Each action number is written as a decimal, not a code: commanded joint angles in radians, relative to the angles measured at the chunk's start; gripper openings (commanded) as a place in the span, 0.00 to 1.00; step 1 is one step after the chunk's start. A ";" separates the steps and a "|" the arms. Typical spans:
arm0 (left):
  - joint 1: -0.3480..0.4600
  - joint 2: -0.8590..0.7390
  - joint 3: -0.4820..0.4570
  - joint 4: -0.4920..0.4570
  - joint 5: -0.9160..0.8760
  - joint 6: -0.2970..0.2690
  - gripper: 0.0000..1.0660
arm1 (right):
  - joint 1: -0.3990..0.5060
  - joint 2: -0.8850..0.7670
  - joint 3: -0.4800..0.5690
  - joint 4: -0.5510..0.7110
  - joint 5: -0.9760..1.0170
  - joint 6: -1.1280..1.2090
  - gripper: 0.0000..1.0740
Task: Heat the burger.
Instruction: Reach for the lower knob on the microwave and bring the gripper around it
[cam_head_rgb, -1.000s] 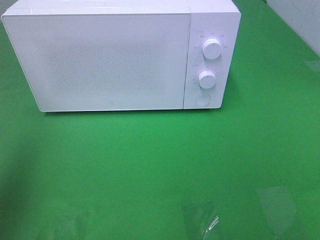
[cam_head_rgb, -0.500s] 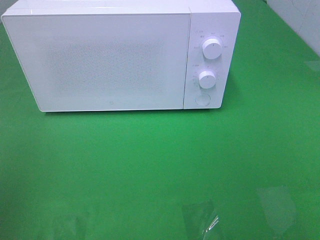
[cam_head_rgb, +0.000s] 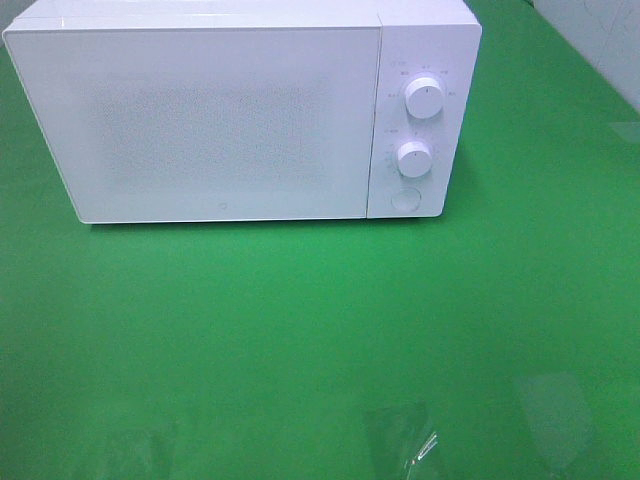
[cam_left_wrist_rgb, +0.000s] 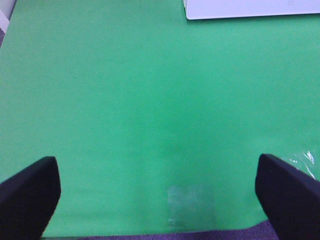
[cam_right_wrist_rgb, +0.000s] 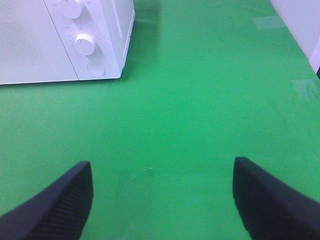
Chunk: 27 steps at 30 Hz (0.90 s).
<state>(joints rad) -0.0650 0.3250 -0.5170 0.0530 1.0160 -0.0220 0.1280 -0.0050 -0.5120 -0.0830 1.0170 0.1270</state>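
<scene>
Black fingers (cam_left_wrist_rgb: 30, 200) of the left gripper (cam_left_wrist_rgb: 157, 170) stand wide apart over the green tabletop (cam_head_rgb: 320, 320) with nothing between them. The wrist is set back near the table's front edge and aimed toward the white microwave (cam_head_rgb: 220, 120). The right gripper (cam_right_wrist_rgb: 161, 172) hangs likewise, spread and holding nothing, tilted down at the green surface, with the microwave's lower knob (cam_right_wrist_rgb: 85, 44) and round button (cam_right_wrist_rgb: 96, 68) ahead of it and well apart. The microwave's door is closed and the burger shows in none of the views, so where it lies cannot be told.
</scene>
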 joint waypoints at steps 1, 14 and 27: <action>0.004 -0.020 0.019 -0.007 0.026 0.005 0.92 | -0.004 -0.024 0.002 -0.003 -0.012 -0.005 0.71; 0.008 -0.206 0.016 0.001 0.024 0.004 0.92 | -0.004 -0.024 0.002 -0.003 -0.012 -0.005 0.71; 0.062 -0.355 0.016 0.001 0.023 0.004 0.92 | -0.004 -0.016 0.002 -0.002 -0.012 -0.005 0.71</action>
<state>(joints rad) -0.0070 -0.0040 -0.5020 0.0600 1.0410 -0.0210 0.1280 -0.0050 -0.5120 -0.0830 1.0170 0.1270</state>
